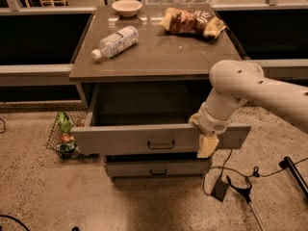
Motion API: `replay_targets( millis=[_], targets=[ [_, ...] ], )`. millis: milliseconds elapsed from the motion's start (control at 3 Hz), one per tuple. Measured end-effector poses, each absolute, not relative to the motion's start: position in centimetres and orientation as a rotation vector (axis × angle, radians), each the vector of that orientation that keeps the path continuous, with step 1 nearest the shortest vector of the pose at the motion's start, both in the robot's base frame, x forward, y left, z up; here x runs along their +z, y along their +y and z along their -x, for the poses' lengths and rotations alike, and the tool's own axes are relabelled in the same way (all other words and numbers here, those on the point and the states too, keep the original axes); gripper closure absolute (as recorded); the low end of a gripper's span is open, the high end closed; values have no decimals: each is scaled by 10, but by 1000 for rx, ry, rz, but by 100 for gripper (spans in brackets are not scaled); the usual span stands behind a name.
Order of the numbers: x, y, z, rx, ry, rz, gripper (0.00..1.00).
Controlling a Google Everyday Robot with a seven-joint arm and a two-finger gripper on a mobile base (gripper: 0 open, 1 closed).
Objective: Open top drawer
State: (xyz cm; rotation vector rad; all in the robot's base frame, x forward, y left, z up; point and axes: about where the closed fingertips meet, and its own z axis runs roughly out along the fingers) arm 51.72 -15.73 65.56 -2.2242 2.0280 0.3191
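The top drawer [144, 138] is in the lower middle of the frame. It sticks out a good way from under the table [159, 57], so it looks open already, or almost. Its wide flat front faces us. What shows of the inside is dark, and I see nothing in it.

The gripper [208, 146] is at the right part of the drawer front, low and right of the middle of the frame. It hangs down from the big white arm [240, 88], right against the front. I cannot tell if the gripper is wide or narrow, or if it is holding the drawer.

I think the drawer is hard and stiff. It will not bend. It should slide straight out and feel light if it is empty. The best place to hold is the small black handle [161, 145] in the middle of the front. The top edge of the front may work too. A pull far to one side could make it go crooked and stick.

On the table are a bottle [115, 41] lying on its side, a bowl [127, 7] at the back and a snack bag [191, 20]. A hard tug might roll the bottle.

A lower drawer [154, 168] sits under the top one. The floor [57, 196] is speckled. A wire basket [61, 136] stands at the left, and cables [231, 186] lie at the lower right.
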Motion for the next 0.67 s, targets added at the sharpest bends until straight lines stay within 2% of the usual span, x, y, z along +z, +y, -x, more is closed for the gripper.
replay_targets(
  millis=[667],
  targets=[
    [668, -157, -495, 327, 2056, 2216, 87]
  ],
)
